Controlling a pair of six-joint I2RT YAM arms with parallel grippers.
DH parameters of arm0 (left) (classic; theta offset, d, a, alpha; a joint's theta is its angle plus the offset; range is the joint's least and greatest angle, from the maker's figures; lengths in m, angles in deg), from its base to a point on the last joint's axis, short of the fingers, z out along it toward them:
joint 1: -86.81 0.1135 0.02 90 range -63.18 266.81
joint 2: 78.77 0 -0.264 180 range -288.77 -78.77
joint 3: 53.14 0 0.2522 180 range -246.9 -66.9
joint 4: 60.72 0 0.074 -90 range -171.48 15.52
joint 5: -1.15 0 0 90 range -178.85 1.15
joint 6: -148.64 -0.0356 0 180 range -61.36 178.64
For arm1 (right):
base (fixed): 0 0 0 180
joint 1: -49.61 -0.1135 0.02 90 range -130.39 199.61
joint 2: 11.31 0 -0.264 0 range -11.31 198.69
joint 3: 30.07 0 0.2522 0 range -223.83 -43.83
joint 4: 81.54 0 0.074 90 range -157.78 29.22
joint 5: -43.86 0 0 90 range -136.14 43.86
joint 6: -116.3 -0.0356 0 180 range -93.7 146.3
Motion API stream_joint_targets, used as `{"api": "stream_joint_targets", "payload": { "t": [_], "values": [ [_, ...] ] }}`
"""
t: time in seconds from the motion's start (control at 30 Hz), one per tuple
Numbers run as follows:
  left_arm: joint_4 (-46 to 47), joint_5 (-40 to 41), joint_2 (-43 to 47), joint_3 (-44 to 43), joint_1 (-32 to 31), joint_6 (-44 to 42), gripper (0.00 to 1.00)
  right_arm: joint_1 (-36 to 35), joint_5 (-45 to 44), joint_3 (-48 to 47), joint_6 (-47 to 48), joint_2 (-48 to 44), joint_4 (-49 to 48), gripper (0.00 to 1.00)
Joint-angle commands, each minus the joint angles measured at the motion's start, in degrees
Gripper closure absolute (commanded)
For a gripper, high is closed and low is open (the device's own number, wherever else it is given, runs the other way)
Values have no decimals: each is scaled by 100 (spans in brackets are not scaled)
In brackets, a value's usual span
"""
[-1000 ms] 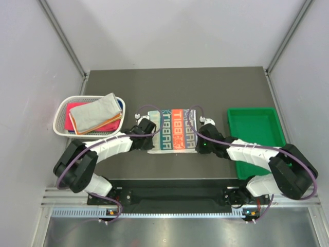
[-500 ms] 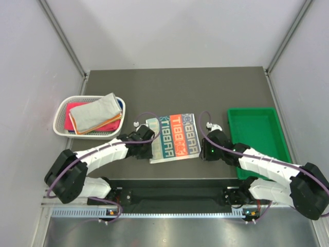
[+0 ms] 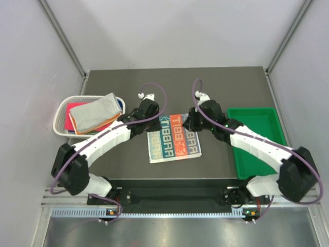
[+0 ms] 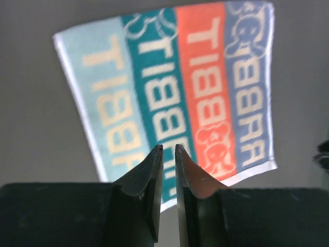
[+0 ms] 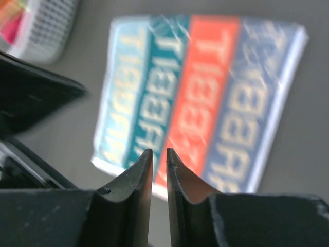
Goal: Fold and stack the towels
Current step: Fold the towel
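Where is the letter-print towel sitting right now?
In the top view, the printed towel lies flat mid-table, towards the near edge. The white basket is on its left and the green tray on its right.

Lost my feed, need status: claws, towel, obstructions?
Left claw, right claw: a slit apart, empty, hovering. Striped teal-orange-blue lettered cloth towel flat on dark table, unheld. Nothing on it.

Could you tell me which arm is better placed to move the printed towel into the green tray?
Probably the right arm: it hangs over the right side of the printed towel, beside the green tray; the left arm is on the basket side.
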Motion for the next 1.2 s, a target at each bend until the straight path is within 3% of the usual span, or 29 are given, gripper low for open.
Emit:
{"api": "stream_joint_targets", "payload": {
  "t": [0.0,0.23,0.5,0.83,1.17],
  "values": [
    [880,-605,-666,-403,272,-212,80,187,867,-687,44,988,-1573,84],
    [1225,-1468,-2092,-1308,1063,-519,97,565,1545,-1549,-923,2968,-3413,93],
    [1366,-1629,-3112,-1712,1416,-748,100,635,1545,-2147,-1530,4541,-4382,97],
    [1129,-831,-3587,-1994,1433,-1003,100,863,1483,-1866,-1487,5202,-4707,99],
    [883,-223,-3543,-2003,1460,-1187,100,1470,1659,-1163,-1505,5088,-5067,99]
  ]
}}
